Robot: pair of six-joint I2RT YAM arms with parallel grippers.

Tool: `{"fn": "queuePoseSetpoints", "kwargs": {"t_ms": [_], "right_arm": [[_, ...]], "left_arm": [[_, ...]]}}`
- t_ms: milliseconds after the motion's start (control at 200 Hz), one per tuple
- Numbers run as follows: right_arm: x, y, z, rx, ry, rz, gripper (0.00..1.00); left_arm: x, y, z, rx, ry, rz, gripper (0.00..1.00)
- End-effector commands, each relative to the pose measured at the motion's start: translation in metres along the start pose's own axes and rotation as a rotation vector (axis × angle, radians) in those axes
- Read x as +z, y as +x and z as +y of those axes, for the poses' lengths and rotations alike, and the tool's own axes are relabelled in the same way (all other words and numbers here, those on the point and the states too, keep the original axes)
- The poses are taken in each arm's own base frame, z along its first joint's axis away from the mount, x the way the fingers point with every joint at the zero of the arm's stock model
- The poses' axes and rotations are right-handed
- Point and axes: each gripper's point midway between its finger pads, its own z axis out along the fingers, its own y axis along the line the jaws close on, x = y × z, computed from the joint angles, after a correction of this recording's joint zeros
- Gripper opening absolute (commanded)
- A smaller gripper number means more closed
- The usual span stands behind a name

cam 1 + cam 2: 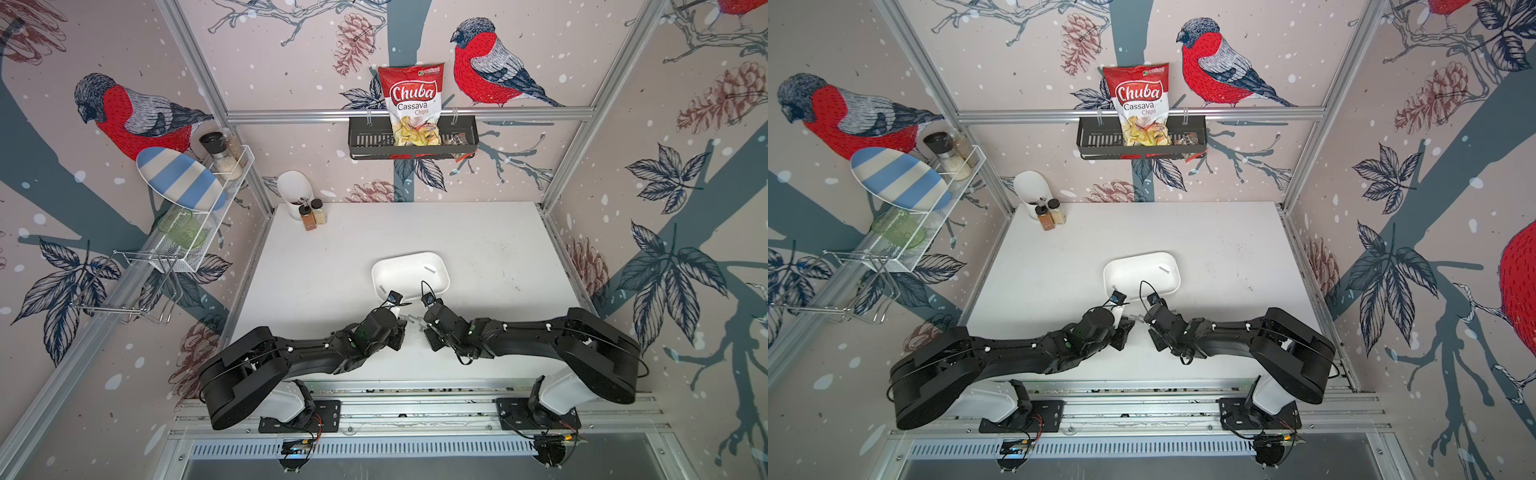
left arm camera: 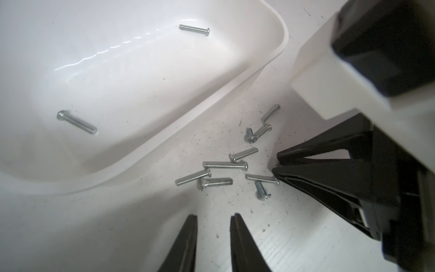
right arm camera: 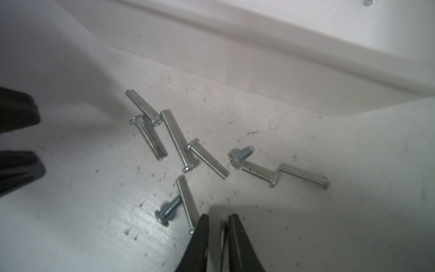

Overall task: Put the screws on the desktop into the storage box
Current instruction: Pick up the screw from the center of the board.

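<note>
Several silver screws [image 2: 224,164] [image 3: 177,141] lie in a loose cluster on the white desktop [image 1: 332,257], just in front of the storage box [image 1: 409,254] [image 1: 1142,254] [image 2: 141,82]. Two screws [image 2: 76,122] [image 2: 194,28] lie inside the box. My left gripper [image 2: 214,215] hovers open on one side of the cluster with nothing between its fingers. My right gripper [image 3: 219,216] [image 2: 275,163] faces it from the other side. It is closing on a thin screw [image 3: 222,235] standing lengthwise between its jaws. Another screw [image 3: 186,205] lies just beside its fingertips.
A white cup [image 1: 293,187] and two spice jars [image 1: 312,216] stand at the desktop's far left corner. A black wall basket [image 1: 365,139] with a chips bag hangs on the back wall. A wire rack [image 1: 195,232] with a striped plate is on the left wall.
</note>
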Motion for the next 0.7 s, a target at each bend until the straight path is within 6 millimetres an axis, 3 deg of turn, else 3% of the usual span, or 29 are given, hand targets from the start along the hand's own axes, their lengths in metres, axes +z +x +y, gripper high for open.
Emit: {"fn": "queuePoseSetpoints", "kwargs": {"t_ms": [0,195,480,695], "right_arm": [[-0.001,0.019,-0.008,0.001,0.035,0.069,0.18],[-0.003,0.021,-0.008,0.009,0.037,0.070,0.18],[-0.001,0.024,-0.004,0.001,0.028,0.085,0.00],[-0.018,0.000,-0.003,-0.004,-0.003,0.016,0.00]], "left_arm": [[-0.001,-0.001,-0.004,0.001,0.011,-0.006,0.29],[-0.003,0.000,-0.005,0.001,0.014,-0.006,0.29],[-0.006,0.002,-0.014,-0.006,0.063,-0.011,0.29],[-0.007,0.001,-0.027,-0.019,0.125,-0.025,0.30]]}}
